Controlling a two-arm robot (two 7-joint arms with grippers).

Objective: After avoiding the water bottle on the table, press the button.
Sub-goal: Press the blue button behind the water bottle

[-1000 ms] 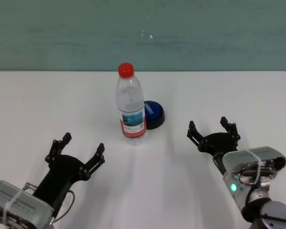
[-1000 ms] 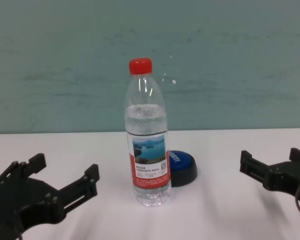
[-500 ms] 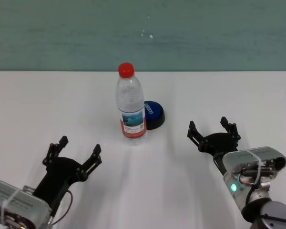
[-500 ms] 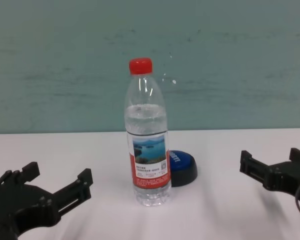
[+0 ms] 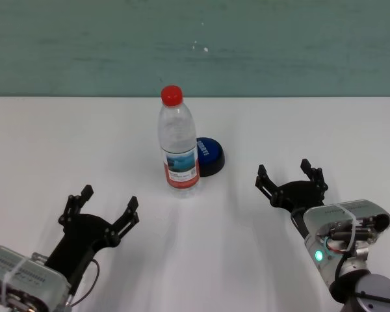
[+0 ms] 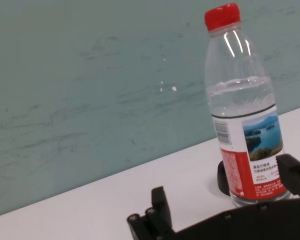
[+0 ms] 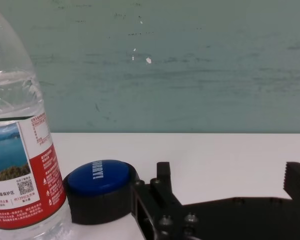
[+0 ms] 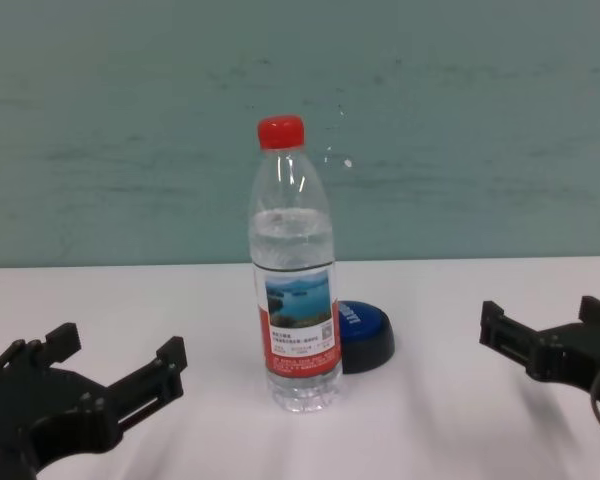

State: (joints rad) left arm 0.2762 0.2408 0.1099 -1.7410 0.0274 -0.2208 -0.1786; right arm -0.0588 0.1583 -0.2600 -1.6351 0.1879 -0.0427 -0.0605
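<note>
The water bottle (image 5: 177, 147), clear with a red cap and a lake label, stands upright mid-table; it also shows in the chest view (image 8: 293, 283), the left wrist view (image 6: 245, 115) and the right wrist view (image 7: 20, 150). The blue-topped button (image 5: 208, 154) sits just behind and right of it, partly hidden by it in the chest view (image 8: 365, 330) and plain in the right wrist view (image 7: 101, 187). My left gripper (image 5: 99, 207) is open, near-left of the bottle. My right gripper (image 5: 290, 178) is open, right of the button. Both are empty and apart from the bottle.
The white table (image 5: 299, 123) runs wide to both sides and back to a teal wall (image 5: 279, 45). No other objects are in view.
My left gripper drew back toward me and lower, away from the bottle, between one second ago and half a second ago; since then it is still. The right arm, bottle and button have not moved.
</note>
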